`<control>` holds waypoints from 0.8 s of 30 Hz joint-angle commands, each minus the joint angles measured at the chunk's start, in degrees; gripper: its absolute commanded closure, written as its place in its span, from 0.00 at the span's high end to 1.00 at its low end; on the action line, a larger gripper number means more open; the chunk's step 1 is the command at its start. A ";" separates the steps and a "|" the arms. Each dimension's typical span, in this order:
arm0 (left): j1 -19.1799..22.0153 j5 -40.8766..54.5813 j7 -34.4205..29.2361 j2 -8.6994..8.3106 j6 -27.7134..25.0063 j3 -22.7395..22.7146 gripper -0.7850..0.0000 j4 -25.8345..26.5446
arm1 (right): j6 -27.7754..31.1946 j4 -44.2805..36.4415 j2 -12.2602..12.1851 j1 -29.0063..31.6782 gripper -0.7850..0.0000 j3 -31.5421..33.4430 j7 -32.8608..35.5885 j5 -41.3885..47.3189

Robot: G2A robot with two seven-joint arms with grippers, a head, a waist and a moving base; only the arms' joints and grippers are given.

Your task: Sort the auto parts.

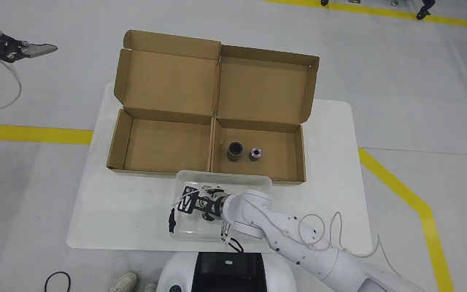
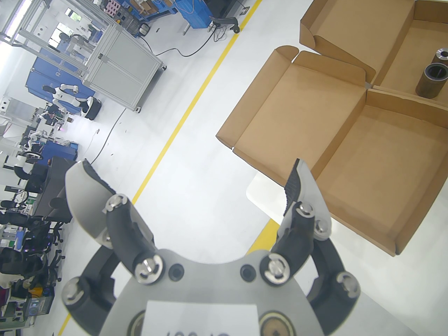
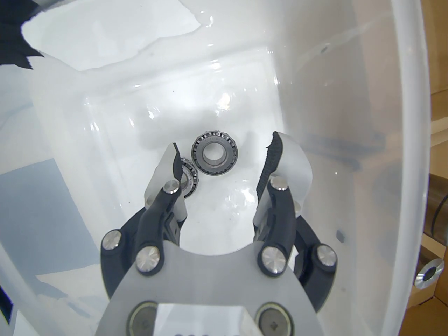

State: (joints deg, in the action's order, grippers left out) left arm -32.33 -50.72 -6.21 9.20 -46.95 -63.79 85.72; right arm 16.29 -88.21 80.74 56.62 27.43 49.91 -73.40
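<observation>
Two bearings (image 3: pixel 214 154) lie touching on the clear bin (image 3: pixel 385 106) floor. I have the right gripper (image 3: pixel 224 146) over them, jaws wide, one finger just beside the nearer bearing (image 3: pixel 189 177). The left gripper (image 2: pixel 189 166) hangs wide open beyond the table (image 1: pixel 328 139).

The right arm (image 1: pixel 292 233) stretches from the near right toward the near middle, bent at the elbow. The right end effector (image 3: pixel 225 145) points downward with both fingers spread apart. The left end effector (image 2: pixel 190 166) hangs out at the far left, its fingers (image 2: pixel 304 190) wide open.
</observation>
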 commanded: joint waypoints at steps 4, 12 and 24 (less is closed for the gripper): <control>0.00 0.00 0.00 0.00 0.00 0.00 1.00 0.00 | -0.42 0.94 0.97 -0.91 0.56 -0.80 1.62 -0.57; 0.00 0.00 0.00 0.00 0.00 0.00 1.00 0.00 | -0.96 2.66 2.32 -1.07 0.56 -1.93 1.20 -1.23; 0.00 0.00 0.00 0.00 0.00 0.00 1.00 0.00 | -0.69 1.34 2.56 0.33 0.56 -0.55 2.00 -2.67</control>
State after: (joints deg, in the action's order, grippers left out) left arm -32.33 -50.72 -6.21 9.20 -46.95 -63.79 85.72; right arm 15.46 -86.99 83.28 56.73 26.87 51.99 -76.04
